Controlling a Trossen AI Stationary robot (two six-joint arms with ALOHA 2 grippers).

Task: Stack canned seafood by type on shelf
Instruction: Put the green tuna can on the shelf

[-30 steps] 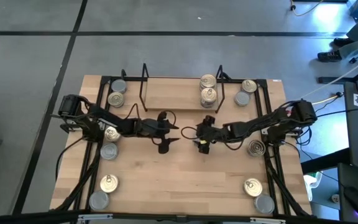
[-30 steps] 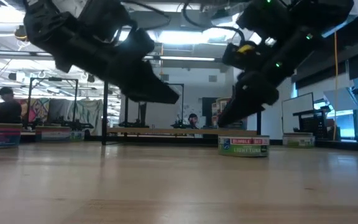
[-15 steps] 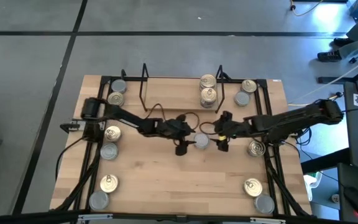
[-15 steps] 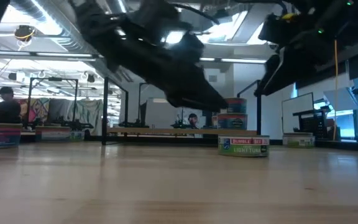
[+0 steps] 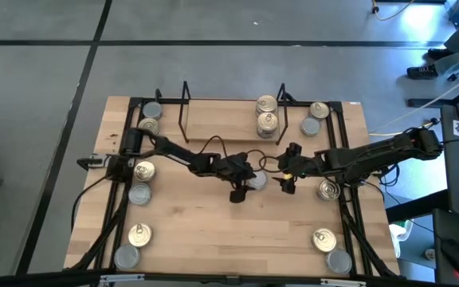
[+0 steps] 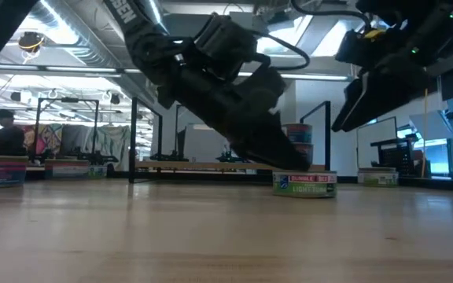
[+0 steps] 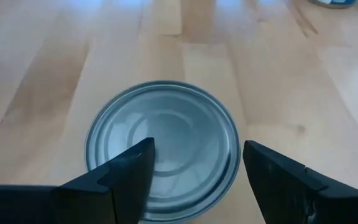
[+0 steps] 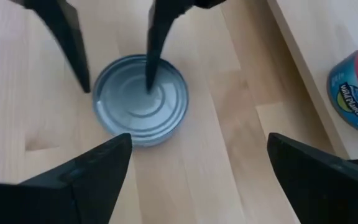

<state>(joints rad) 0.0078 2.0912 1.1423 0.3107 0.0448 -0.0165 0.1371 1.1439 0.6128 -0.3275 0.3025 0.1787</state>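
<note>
We judge the task barely begun: two gold-lidded tins (image 5: 267,113) sit on the shelf (image 5: 221,119), the rest scattered across the tabletop (image 5: 213,239). The left claw (image 5: 246,181), open, descends over a silver-lidded tin (image 7: 162,149) at centre; the right claw (image 5: 286,174) hangs open just beside.

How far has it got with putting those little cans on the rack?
Barely begun. Done: two gold-lidded tins sit on the shelf. In hand: the left end effector, open, hangs over a silver-lidded tin mid-table, not gripping it; the right end effector, open, waits beside it. Left: about ten tins along the table's edges.

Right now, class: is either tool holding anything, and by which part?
Nothing is held. The left tool hangs open over the silver-lidded tin; the right tool is open beside it.
</note>
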